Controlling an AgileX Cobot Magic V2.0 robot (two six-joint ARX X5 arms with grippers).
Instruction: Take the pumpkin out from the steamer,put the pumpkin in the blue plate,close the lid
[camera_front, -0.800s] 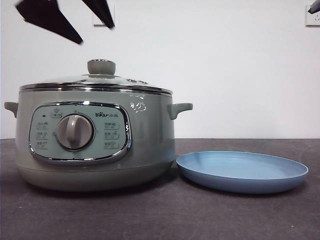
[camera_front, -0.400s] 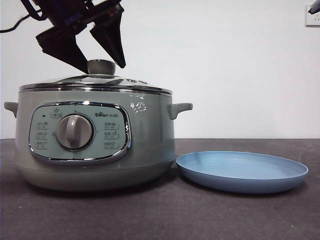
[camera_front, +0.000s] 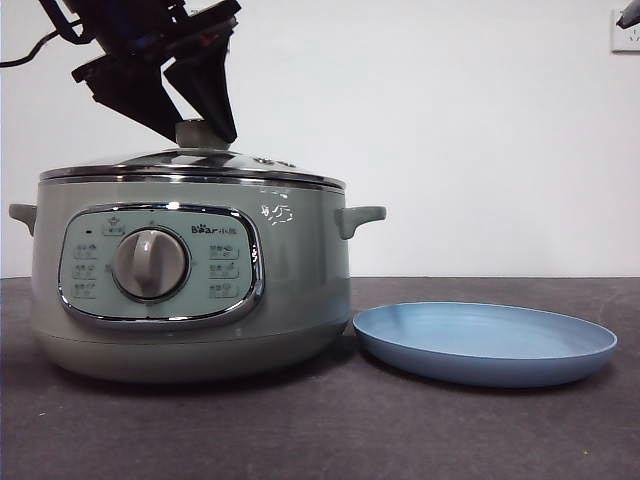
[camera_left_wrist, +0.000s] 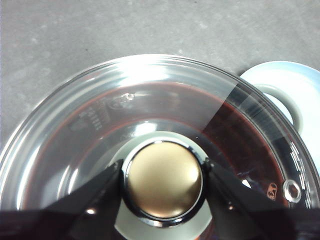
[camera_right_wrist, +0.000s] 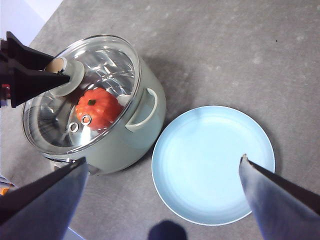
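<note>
Your left gripper (camera_left_wrist: 162, 182) is hanging over the steamer (camera_front: 190, 280), its two black jaws sitting on either side of the lid's knob (camera_left_wrist: 163, 180). In the left wrist view the jaw tips are lying right against the knob's chrome ring, narrowed to the knob's width, though whether they are truly pressing on it you cannot tell. The lid (camera_right_wrist: 82, 92) is resting flat on the steamer's chrome rim.

Through the glass, in the right wrist view, you are looking at the pumpkin (camera_right_wrist: 96, 107) sitting inside the steamer, orange-red with its dark stem pointing up, toward the side nearest the blue plate (camera_right_wrist: 212, 165).

The blue plate is lying on the grey tabletop (camera_front: 320, 430) just beside the steamer, its rim close under the steamer's side handle (camera_front: 358, 217).

Your right gripper (camera_right_wrist: 162, 172) is hovering high above the tabletop, jaws spread wide and holding nothing, looking down on both steamer and plate.
</note>
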